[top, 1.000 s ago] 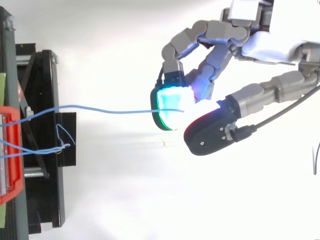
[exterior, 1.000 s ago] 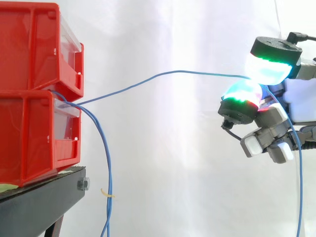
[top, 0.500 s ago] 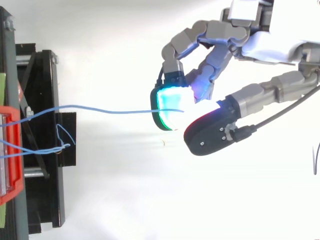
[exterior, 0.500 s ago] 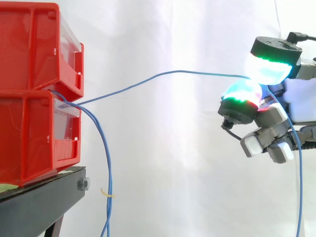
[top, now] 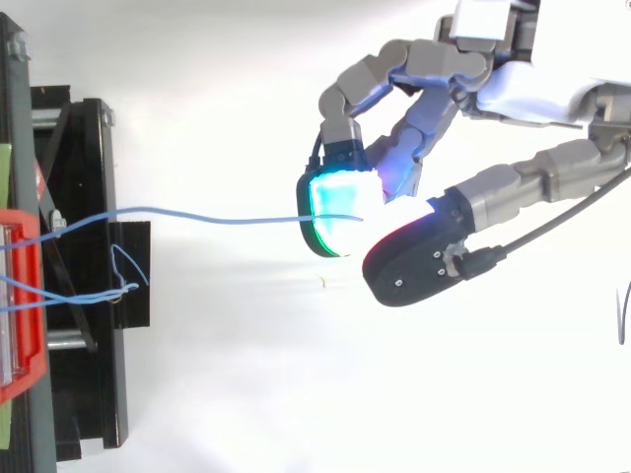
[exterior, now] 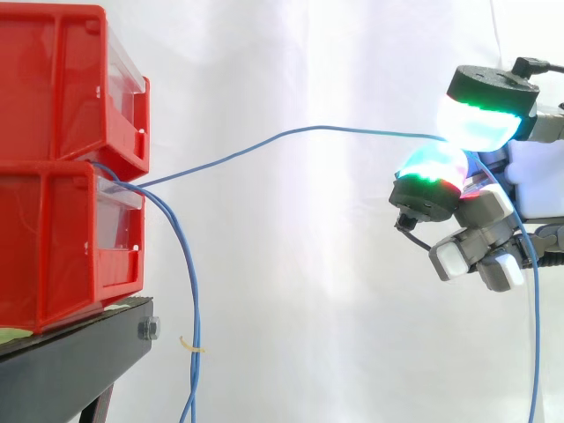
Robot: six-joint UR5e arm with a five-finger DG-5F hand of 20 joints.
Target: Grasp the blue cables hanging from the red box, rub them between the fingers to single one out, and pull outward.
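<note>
Clearly the hand point(top: 493, 74) pinches one blue cable point(exterior: 291, 130); side-on, a second cable point(exterior: 193, 291) hangs.

Side level, top overhead; share hand point(top: 513, 94), blue cable point(exterior: 304, 129).

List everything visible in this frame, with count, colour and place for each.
bins: two, red, stacked at left on the stand
stand: one, black, under the bins
hanging cables: seemingly two, blue, drooping from the bins past the stand
held cable: one, blue, running from the bins across to the robot hand
curtain: one, white, behind everything
robot hand: one, grey with glowing pads, at right, pinching the held cable
</note>
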